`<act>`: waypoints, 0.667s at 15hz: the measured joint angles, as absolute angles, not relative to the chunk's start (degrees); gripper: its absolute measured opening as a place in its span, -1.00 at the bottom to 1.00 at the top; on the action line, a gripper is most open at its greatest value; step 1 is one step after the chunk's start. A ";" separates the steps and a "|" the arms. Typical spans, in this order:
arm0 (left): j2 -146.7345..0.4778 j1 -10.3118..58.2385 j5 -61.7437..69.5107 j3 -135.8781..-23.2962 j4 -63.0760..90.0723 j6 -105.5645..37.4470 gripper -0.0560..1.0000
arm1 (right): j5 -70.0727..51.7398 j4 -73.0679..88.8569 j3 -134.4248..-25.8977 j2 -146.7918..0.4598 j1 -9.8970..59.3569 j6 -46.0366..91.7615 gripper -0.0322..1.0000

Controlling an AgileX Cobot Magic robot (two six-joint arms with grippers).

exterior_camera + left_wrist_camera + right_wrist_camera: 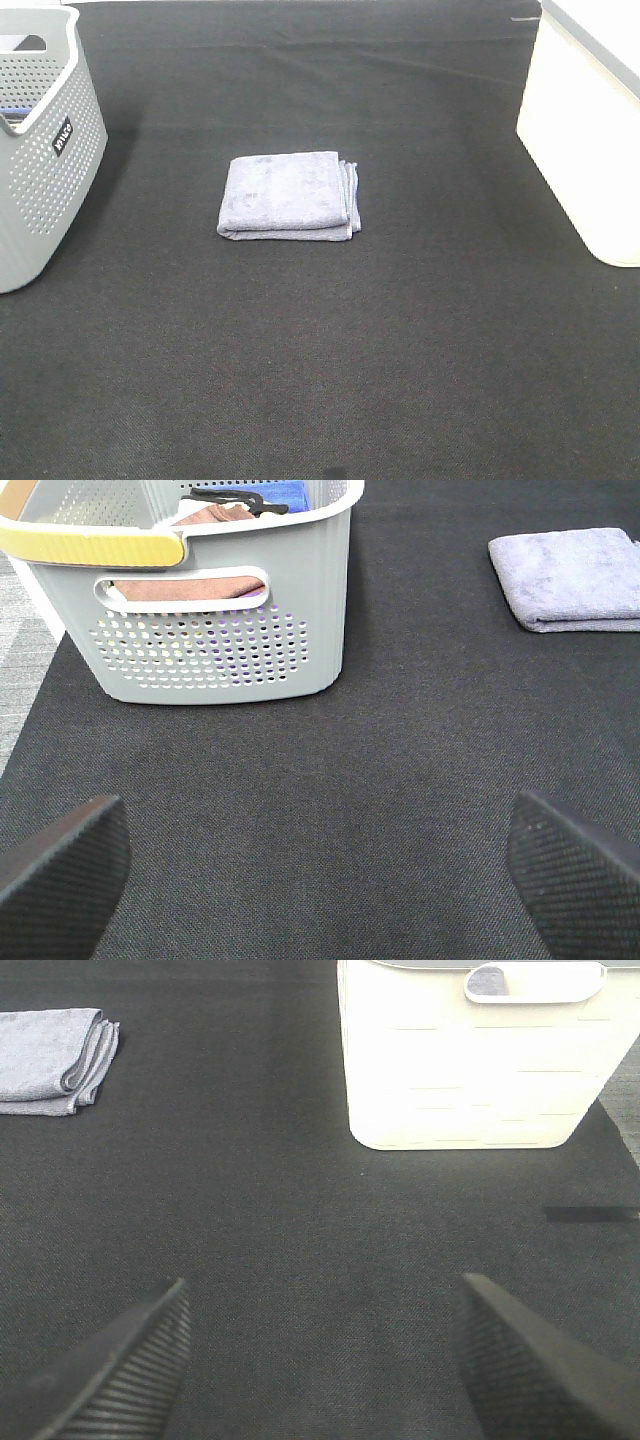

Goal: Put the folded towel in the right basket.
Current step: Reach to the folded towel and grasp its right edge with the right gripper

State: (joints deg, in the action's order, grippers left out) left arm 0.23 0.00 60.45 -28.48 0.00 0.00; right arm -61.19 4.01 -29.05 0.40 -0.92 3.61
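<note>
The task is at its start: the approach to the towel (288, 195) is not yet made. The towel lies folded flat in the middle of the tabletop (320, 380), touched by nothing, well apart from both baskets. The right basket (585, 130), cream and solid-walled, stands at the right edge of the high view. Its inside is not visible from any camera. The left basket (45, 150), grey and perforated, stands at the left edge and holds some cloths, as the left wrist view shows.

Neither arm appears in the high view. The right tool (322, 1345) hangs above bare tabletop with its fingers spread wide, released, holding and touching nothing. Its view has the towel off to one side and the right basket ahead. The left tool (318, 855) is likewise wide open and empty over bare tabletop, near the left basket.

The next move probably falls to the right arm, as it is on the side of the target. It would need to reach across to the towel, come down with the fingers straddling it, and pinch through all the layers so the fold holds when lifted. The layered loose edges face the right basket and a rounded fold faces the near side, so a grip that catches only the top layer would likely let the towel fall open.
</note>
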 joint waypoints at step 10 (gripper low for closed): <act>0.23 0.00 60.45 -28.48 0.00 0.00 0.95 | -61.19 4.01 -29.05 0.40 -0.92 3.61 0.42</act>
State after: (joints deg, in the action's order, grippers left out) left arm 0.23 0.00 60.45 -28.48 0.00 0.00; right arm -61.19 4.01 -29.05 0.40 -0.92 3.61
